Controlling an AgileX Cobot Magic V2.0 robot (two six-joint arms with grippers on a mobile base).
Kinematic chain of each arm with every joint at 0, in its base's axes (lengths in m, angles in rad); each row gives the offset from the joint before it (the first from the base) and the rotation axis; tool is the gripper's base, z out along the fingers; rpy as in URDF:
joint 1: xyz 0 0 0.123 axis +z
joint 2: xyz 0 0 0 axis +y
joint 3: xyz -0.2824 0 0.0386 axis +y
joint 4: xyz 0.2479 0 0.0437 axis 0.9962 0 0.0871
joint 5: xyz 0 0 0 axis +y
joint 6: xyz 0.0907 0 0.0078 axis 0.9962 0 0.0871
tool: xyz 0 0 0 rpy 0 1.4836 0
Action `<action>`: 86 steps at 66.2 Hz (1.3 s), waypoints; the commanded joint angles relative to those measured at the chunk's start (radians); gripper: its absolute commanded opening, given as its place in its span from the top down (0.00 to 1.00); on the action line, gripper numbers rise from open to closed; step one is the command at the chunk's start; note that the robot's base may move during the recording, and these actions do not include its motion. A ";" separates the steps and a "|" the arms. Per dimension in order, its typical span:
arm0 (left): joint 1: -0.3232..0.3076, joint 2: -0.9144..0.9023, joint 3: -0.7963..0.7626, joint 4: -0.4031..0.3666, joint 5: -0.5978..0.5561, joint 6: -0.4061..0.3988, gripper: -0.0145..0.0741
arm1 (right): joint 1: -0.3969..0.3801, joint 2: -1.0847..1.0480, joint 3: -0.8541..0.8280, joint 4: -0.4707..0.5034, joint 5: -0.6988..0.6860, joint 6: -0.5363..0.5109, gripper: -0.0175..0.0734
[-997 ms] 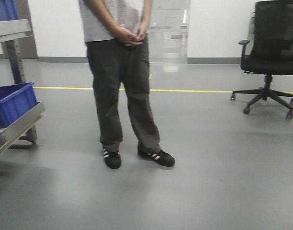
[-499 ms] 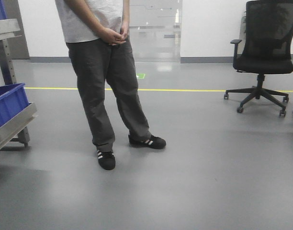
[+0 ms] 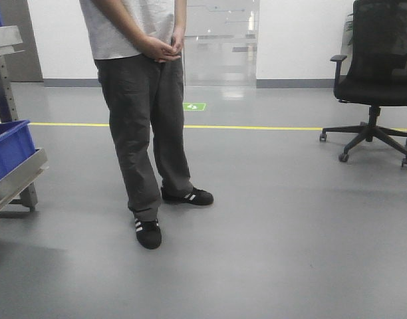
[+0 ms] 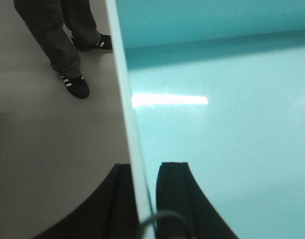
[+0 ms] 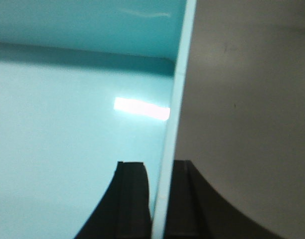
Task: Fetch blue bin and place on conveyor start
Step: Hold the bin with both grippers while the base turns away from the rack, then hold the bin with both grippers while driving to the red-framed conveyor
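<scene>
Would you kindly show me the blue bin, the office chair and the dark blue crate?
blue bin (image 4: 227, 139): left wrist view, inside floor.
office chair (image 3: 380, 91): front view, seat.
dark blue crate (image 3: 7, 156): front view, side wall.

Person (image 3: 150, 119) stands ctr-L on floor (image 3: 290, 232), floor line (image 3: 257, 127) behind him. Crate (image 3: 7, 149) on rack (image 3: 17, 174) at L edge. Chair (image 3: 376, 73) far R, behind. Bin (image 4: 217, 124) walls sit inside left gripper (image 4: 146, 172) and right gripper (image 5: 160, 169).
</scene>
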 commanded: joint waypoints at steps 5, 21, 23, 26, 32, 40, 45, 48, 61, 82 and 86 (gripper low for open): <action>-0.005 -0.022 -0.010 0.004 -0.034 0.014 0.96 | -0.004 -0.009 -0.004 -0.026 -0.028 -0.016 0.98; -0.005 -0.022 -0.010 0.004 -0.034 0.014 0.96 | -0.004 -0.009 -0.004 -0.026 -0.028 -0.016 0.98; -0.005 -0.022 -0.010 0.004 -0.034 0.014 0.96 | -0.004 -0.009 -0.004 -0.026 -0.028 -0.016 0.98; -0.005 -0.022 -0.010 0.004 -0.034 0.014 0.96 | -0.004 -0.009 -0.004 -0.026 -0.028 -0.016 0.98; -0.005 -0.022 -0.010 0.011 -0.034 0.014 0.96 | -0.004 -0.009 -0.004 -0.026 -0.030 -0.016 0.98; -0.005 -0.022 -0.010 0.030 -0.034 0.014 0.96 | -0.004 -0.009 -0.004 -0.026 -0.030 -0.016 0.98; -0.005 -0.022 -0.010 0.030 -0.034 0.014 0.96 | -0.004 -0.009 -0.004 -0.026 -0.032 -0.016 0.98; -0.005 -0.022 -0.010 0.030 -0.034 0.014 0.96 | -0.004 -0.009 -0.004 -0.026 -0.032 -0.016 0.98; -0.005 -0.022 -0.010 0.030 -0.034 0.014 0.96 | -0.004 -0.009 -0.004 -0.026 -0.032 -0.016 0.98; -0.005 -0.022 -0.010 0.030 -0.034 0.014 0.96 | -0.004 -0.009 -0.004 -0.026 -0.032 -0.016 0.98; -0.005 -0.022 -0.010 0.030 -0.034 0.014 0.96 | -0.004 -0.009 -0.004 -0.026 -0.032 -0.016 0.98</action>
